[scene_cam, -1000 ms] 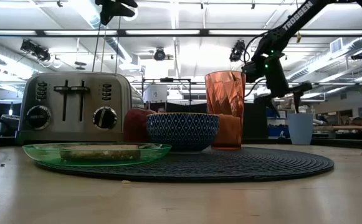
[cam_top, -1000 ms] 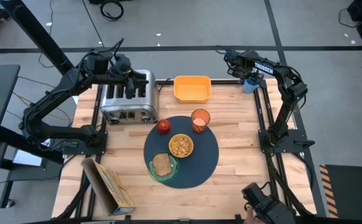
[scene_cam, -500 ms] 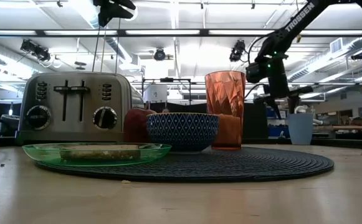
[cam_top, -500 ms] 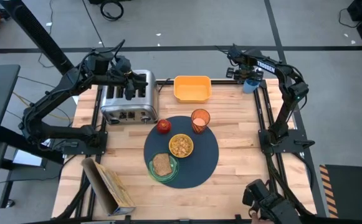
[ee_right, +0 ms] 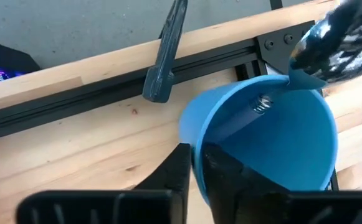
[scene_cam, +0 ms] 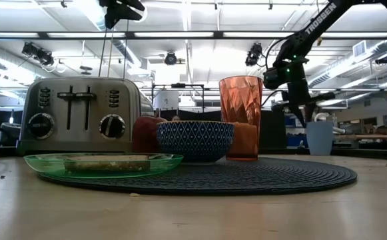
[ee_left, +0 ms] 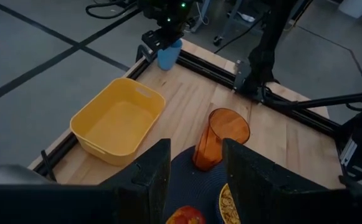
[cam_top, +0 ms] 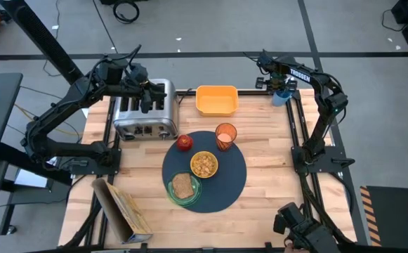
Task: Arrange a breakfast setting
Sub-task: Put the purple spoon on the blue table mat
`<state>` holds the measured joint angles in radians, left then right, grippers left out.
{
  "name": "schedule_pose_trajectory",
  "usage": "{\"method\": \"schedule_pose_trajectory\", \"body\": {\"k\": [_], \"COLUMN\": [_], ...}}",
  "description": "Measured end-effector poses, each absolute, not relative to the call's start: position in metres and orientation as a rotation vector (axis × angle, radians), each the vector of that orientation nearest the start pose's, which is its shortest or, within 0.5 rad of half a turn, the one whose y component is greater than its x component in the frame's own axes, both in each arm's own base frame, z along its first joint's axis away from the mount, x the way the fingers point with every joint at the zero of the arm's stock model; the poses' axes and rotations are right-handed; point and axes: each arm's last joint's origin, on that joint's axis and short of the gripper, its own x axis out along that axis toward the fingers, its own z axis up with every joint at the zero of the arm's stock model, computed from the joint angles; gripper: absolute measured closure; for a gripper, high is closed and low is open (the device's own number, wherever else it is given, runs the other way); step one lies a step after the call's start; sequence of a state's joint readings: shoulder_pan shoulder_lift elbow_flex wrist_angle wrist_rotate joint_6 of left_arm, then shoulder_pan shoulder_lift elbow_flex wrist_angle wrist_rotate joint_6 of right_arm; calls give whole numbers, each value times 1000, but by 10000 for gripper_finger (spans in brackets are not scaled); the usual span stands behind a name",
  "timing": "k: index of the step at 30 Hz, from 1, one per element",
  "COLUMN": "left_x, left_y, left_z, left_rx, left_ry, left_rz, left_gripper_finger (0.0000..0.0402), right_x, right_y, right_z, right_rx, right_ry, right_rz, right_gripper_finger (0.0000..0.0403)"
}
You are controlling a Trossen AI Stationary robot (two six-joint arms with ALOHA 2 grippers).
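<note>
- Hovering above the silver toaster (cam_top: 144, 112) at the far left of the bench (cam_top: 274, 154), the left pincer (ee_left: 196, 177) is spread and holds nothing; this arm waits.
- Near the left front edge of the bench lies a brown box (cam_top: 123, 214).
- In the middle lies the round dark mat (cam_top: 230, 184). On it, from left to right: a green plate (cam_top: 194, 199) carrying a toast slice (cam_top: 182, 185), a red apple (cam_top: 184, 142) at the mat's far left edge, a dark blue bowl (scene_cam: 194, 140) with cereal in it, and an orange cup (cam_top: 225, 135), upright.
- Beyond the mat sits an empty yellow tub (cam_top: 216, 102).
- At the far right corner, well apart from the mat, the right pincer (ee_right: 197, 152) is right at the rim of a blue cup (ee_right: 261, 143). The spoon (ee_right: 333, 37) stands in that cup, bowl end up. This pincer is nearly pressed together, closing on the cup's rim.
- Judged risk: the spoon is the one piece not yet on the mat. The blue cup looks light and stands beside the frame rail, so a pincer catching its rim could tip it or knock it off the bench. A weak hold on the thin handle could let the spoon slip on the way over.
- The bench is pale wood planks in a black metal frame. Around it is a grey floor with cables; behind it, a large workshop with bright ceiling lights.
</note>
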<state>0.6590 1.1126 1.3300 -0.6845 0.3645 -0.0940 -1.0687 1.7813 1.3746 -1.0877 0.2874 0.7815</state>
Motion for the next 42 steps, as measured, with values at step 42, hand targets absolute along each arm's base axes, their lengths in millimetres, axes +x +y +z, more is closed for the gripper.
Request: {"method": "schedule_pose_trajectory", "body": {"k": [42], "left_x": [127], "left_y": [104], "left_z": [411], "left_rx": [-341], "left_ry": [495], "left_rz": [400], "left_gripper_finger": [251], "right_x": [209], "right_y": [-269], "right_z": [227], "right_rx": [1084], "right_ry": [968], "right_rz": [-1376], "right_gripper_finger": [343]}}
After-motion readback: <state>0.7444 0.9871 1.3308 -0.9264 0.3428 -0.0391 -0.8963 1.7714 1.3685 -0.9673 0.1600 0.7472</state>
